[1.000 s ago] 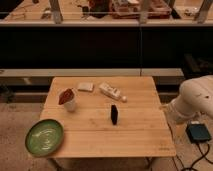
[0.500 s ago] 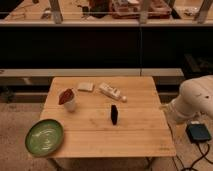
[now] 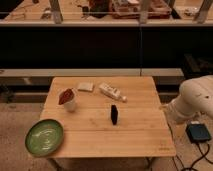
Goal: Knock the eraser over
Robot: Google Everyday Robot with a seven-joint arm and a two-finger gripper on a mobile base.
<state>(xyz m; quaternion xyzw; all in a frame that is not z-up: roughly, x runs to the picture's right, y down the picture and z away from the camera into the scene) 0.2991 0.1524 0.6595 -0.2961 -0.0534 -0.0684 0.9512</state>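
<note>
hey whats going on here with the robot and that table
A robot arm sits off the right edge of the wooden table, its end effector near that edge and touching nothing. The black eraser it should knock over stands upright mid-table, apart from the cup, the box, the pad and the green plate.

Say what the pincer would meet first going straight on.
The pincer, at the right edge of the table, seems aimed down; the table's edge likely comes first, though depth is unclear.

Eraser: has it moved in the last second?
No. The eraser stands in the same spot right of the cup; the gripper is off the table's right edge.
</note>
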